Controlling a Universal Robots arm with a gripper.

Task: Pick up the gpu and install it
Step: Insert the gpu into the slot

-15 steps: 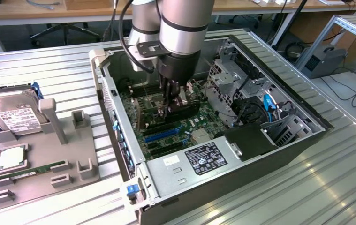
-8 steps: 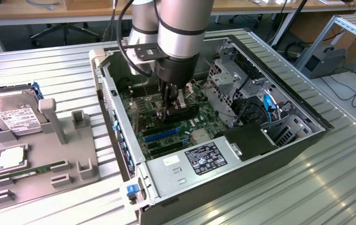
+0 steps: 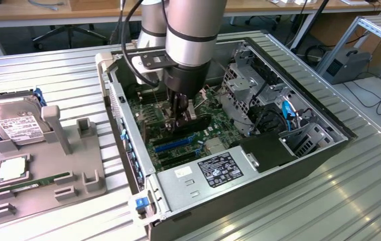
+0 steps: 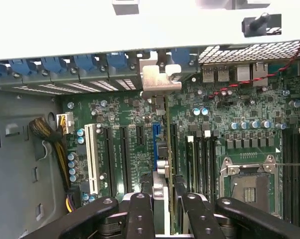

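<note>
**GPU held edge-on above the expansion slots, long axis in line with them**

The pincer (image 4: 162,209) is observed inside the open computer case (image 3: 324,150), its two fingers (image 4: 140,214) clamped on the gpu (image 4: 161,149). In the wrist view the card is seen edge-on as a thin upright strip running straight away from the fingers toward the rear wall of the case. The grip is taken near the middle of the card's length.

The card is held upright over the motherboard (image 4: 225,124). Its long axis is judged parallel to the row of expansion slots, and it lies directly over or just beside the blue slot (image 4: 155,144); whether the lower edge is touching the slot cannot be told. The white slot (image 4: 92,159) stands well to one side, the processor socket (image 4: 249,184) to the other.

At the far end the silver bracket (image 4: 160,79) of the card is seen near the rear wall, among the blue slot latches (image 4: 85,63); whether it is seated there cannot be told.

In the exterior view the pincer (image 3: 180,120) stands upright in the middle of the case. On the desk (image 3: 351,201), toward the exterior view's left, a grey parts holder (image 3: 83,175) carries a hard drive (image 3: 13,120).
</note>
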